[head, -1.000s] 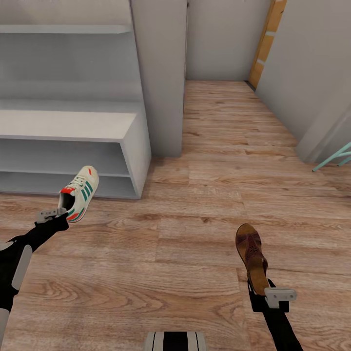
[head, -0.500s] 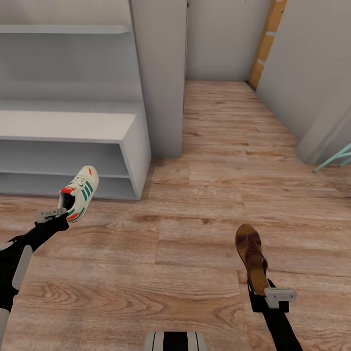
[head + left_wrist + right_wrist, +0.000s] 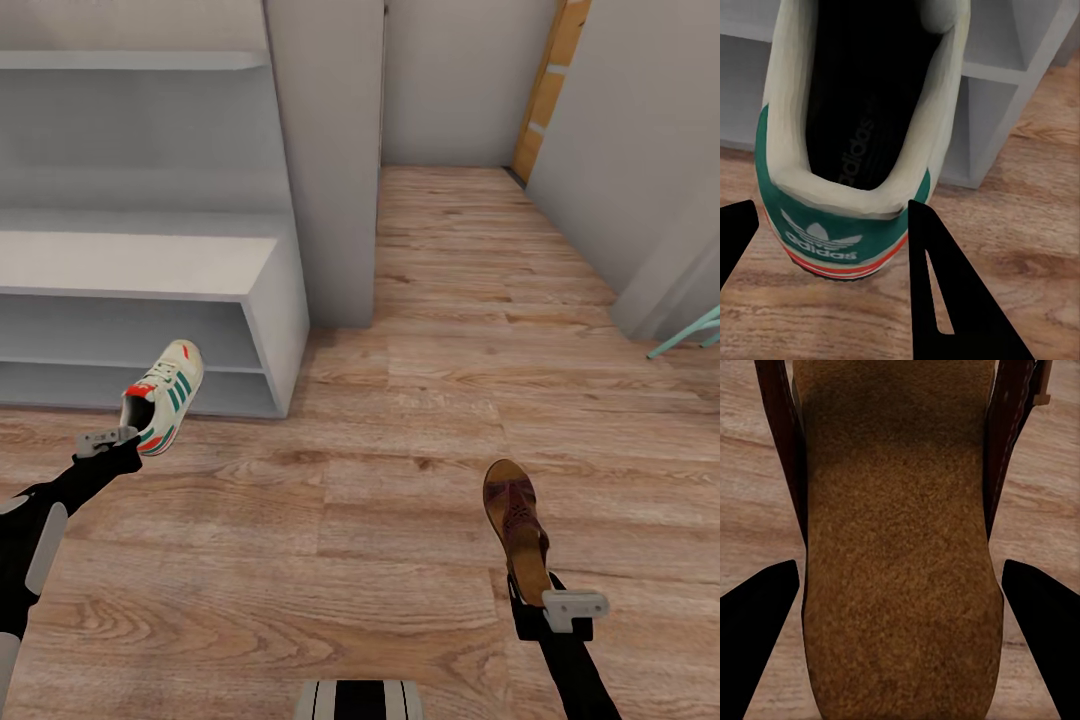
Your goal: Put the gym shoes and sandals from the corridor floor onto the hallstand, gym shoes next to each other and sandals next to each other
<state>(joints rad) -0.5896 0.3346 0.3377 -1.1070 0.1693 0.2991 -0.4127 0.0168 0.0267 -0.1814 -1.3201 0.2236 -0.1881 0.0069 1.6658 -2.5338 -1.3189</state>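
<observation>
Head view has one cream gym shoe [image 3: 163, 396] gripped heel-first in the left claw [image 3: 110, 437] near the pale grey hallstand [image 3: 255, 300]. One brown leather sandal [image 3: 518, 530], fuzzy tan insole, is clamped in the right claw [image 3: 560, 605] over the wood-grain floor [image 3: 400, 480].

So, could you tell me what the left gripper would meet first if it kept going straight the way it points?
Holding the sneaker by its heel, the left gripper points toward the shoe rack; the sneaker's toe would likely reach the rack's open lower shelf first, though depth is uncertain.
</observation>
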